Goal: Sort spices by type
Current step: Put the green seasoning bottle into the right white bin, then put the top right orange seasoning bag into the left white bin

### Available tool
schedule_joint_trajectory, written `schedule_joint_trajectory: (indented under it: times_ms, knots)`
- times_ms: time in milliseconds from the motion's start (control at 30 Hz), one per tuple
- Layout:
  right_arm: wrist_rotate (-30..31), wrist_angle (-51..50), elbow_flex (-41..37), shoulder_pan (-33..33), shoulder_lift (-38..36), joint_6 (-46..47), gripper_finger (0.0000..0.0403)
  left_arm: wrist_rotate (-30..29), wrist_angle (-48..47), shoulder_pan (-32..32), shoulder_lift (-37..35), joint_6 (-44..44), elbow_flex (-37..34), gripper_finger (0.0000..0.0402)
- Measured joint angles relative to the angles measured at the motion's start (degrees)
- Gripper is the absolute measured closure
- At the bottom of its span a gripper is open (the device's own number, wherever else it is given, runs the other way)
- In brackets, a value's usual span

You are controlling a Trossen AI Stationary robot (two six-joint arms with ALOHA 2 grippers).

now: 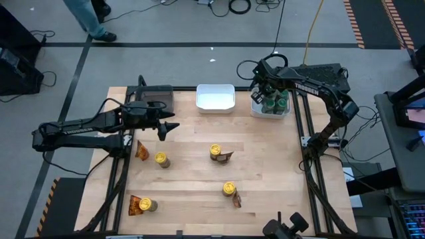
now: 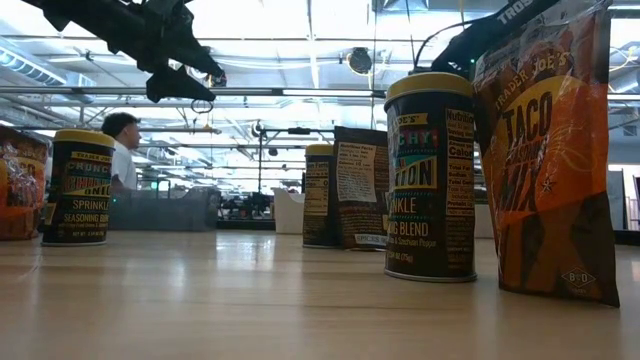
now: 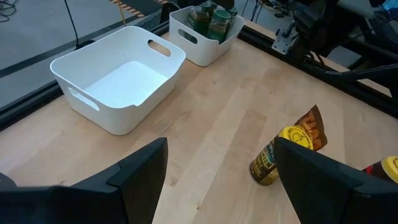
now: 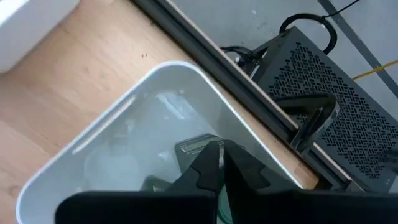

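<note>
Gripping each rigid yellow-lidded jar (image 1: 216,152) around its body (smooth, possibly slippery) suits the spread-jawed left gripper (image 1: 167,129); right gripper (image 1: 265,89) is closed, empty.

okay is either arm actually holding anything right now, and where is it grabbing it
Nothing is held. The left pincer hangs open above the table. The right pincer is shut with nothing between its fingers, over the white tray holding the green-lidded jars.

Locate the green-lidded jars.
In the high view, the green-lidded jars stand inside the white bin at the table's far right corner, under the right gripper, beside the empty white bin.
</note>
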Motion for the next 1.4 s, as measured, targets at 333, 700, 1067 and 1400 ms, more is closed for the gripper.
schedule_joint_trajectory:
  times_ms: [333,700,1067,1400]
  knots:
    - [-3.0,-2.5,0.0,0.5,0.0,-2.5,0.0402,0.0,0.0,0.0,0.0,0.9,0.0,0.0107]
    - [-2.8,-5.6,7.7,4.0,-0.7,-3.4,0.0403,0.0,0.0,0.0,0.0,1.0,0.0,0.0107]
    - [-12.5,-10.0,17.3,18.2,-0.7,-2.7,0.0403,0.3,0.0,0.0,0.0,0.9,0.0,0.0107]
    - [-18.3,-8.9,17.4,37.1,-0.7,7.1,0.0403,6.4,-0.1,0.0,0.0,3.4,0.0,0.0107]
